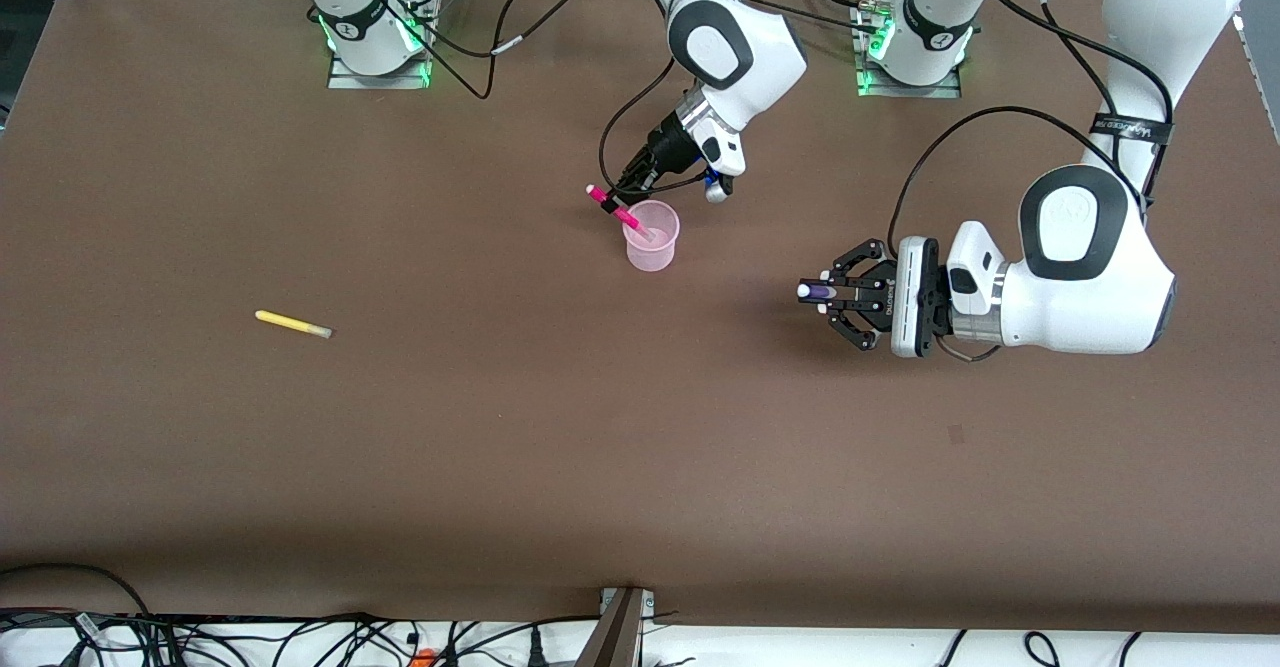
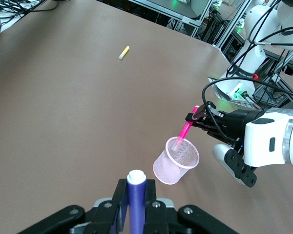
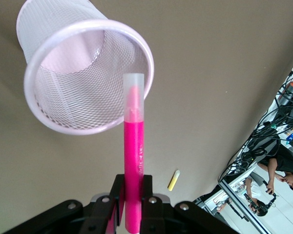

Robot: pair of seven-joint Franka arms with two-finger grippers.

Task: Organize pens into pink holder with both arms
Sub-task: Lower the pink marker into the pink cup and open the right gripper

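The pink holder stands upright mid-table. My right gripper is shut on the magenta pen and holds it tilted, its pale end at the holder's mouth. The right wrist view shows that pen between the fingers of my right gripper, its tip over the holder's rim. My left gripper is shut on the purple pen, over bare table toward the left arm's end from the holder. The left wrist view shows the purple pen, the holder and the magenta pen. No green pen is in view.
The yellow pen lies flat on the table toward the right arm's end, nearer the front camera than the holder; it also shows in the left wrist view and the right wrist view. Cables and a bracket line the table's front edge.
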